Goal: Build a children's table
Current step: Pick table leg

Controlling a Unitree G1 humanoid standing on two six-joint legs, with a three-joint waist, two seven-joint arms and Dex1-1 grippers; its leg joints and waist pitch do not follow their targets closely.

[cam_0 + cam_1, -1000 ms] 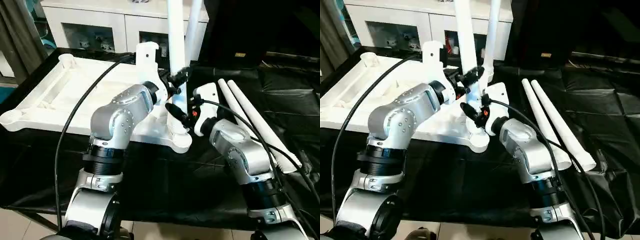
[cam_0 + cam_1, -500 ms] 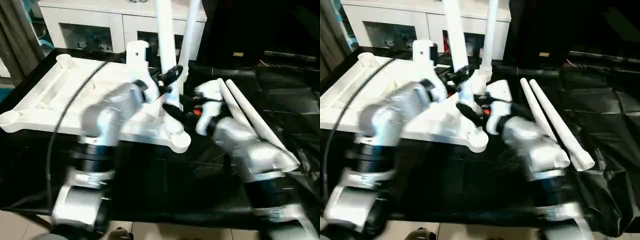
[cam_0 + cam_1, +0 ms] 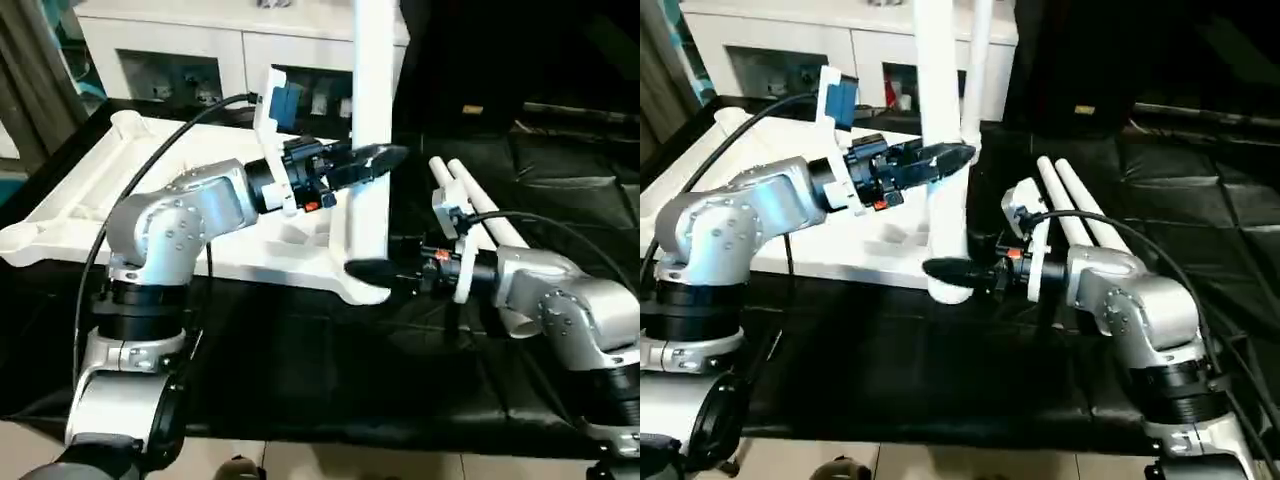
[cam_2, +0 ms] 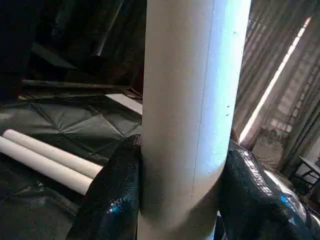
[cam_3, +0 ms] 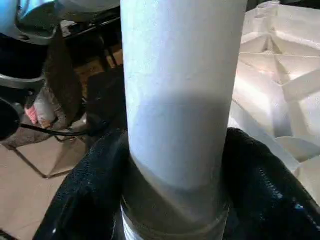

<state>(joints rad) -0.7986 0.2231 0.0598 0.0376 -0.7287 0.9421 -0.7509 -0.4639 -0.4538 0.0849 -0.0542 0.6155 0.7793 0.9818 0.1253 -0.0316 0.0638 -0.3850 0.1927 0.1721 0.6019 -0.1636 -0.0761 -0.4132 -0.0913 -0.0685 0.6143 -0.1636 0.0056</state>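
- Black sheeting (image 3: 300, 380) covers the work surface nearest the robot.
- right gripper (image 3: 372, 271) clamps the upright white leg (image 3: 368, 190) low, by the tabletop's corner socket.
- left gripper (image 3: 385, 157) clasps it higher.
- tabletop (image 3: 150, 200) lies ribbed side up; two spare legs (image 3: 480, 205) beside.
- white cabinet (image 3: 200, 50) behind.

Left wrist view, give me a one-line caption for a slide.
Left gripper clasps an upright white table leg between its black fingers; two spare legs lie beyond.

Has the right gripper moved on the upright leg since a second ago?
Yes. The right gripper has shifted and risen slightly by the table top's corner socket, gripping the upright leg near its base.
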